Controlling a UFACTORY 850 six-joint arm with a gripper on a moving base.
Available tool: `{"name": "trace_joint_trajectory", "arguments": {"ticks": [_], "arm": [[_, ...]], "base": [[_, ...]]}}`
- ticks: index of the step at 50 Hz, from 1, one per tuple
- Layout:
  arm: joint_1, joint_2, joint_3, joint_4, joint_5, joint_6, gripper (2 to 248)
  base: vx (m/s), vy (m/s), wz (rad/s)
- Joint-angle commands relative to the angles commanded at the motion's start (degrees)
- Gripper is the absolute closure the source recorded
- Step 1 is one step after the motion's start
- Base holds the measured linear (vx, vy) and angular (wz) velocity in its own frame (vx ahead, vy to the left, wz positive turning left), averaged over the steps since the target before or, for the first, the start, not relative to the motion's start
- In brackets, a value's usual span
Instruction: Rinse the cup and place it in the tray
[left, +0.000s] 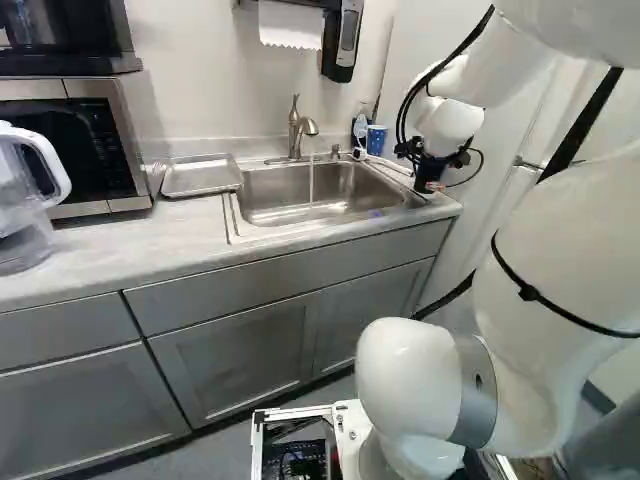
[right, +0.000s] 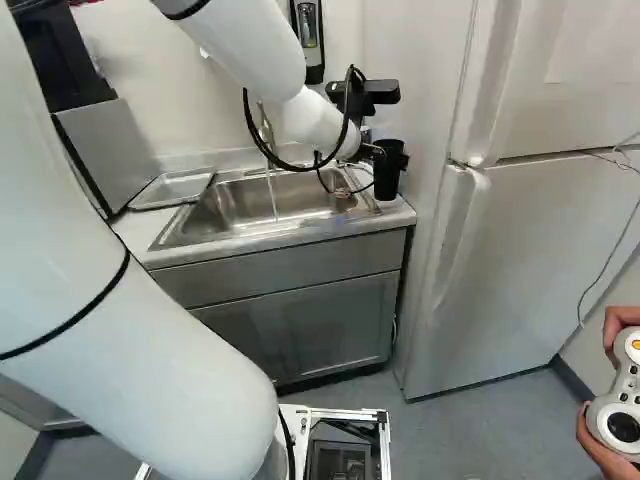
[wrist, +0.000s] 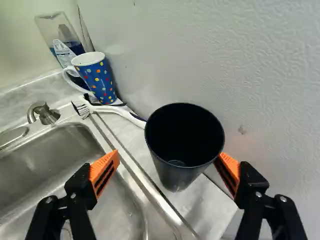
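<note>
My gripper stands open with the black cup nearer one finger, so closing off-centre could shove it toward the sink beside me and topple it.

Cup: black, opaque, plastic-looking, smooth, soft sheen. Tray: metal, silvery, dull shine. Sink: brushed metal, satin, softly reflective. Faucet: metal, smooth, satin. Counter: smooth, faintly mottled, low sheen. Mug: glossy, glazed-looking. Brush: smooth white plastic handle, rough bristles. Refrigerator side: white, finely pebbled. Towel: white paper, matt. My hand: matt black; orange pads ribbed, rubbery-looking. My arm: white, smooth, glossy.
</note>
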Motion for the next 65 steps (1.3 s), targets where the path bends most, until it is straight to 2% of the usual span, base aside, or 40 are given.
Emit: {"name": "trace_joint_trajectory", "arguments": {"ticks": [26,27,31,32,37,38,42,43,65], "arm": [[0.0,-0.2,-0.2,0.0,0.0,0.0,3],[0.0,-0.2,-0.2,0.0,0.0,0.0,32],[0.0,-0.2,-0.2,0.0,0.0,0.0,32],[0.0,-0.2,-0.2,0.0,0.0,0.0,71],[0.0,-0.2,-0.2,0.0,0.0,0.0,71],[0.0,-0.2,-0.2,0.0,0.0,0.0,108],[0.0,-0.2,-0.2,0.0,0.0,0.0,108],[0.0,-0.2,-0.2,0.0,0.0,0.0,129],[0.0,-0.2,-0.2,0.0,0.0,0.0,130]], "base": [[0.000,0.000,0.000],[0.000,0.000,0.000],[0.000,0.000,0.000],[0.000,0.000,0.000],[0.000,0.000,0.000],[0.000,0.000,0.000],[0.000,0.000,0.000],[0.000,0.000,0.000],[0.000,0.000,0.000]]}}
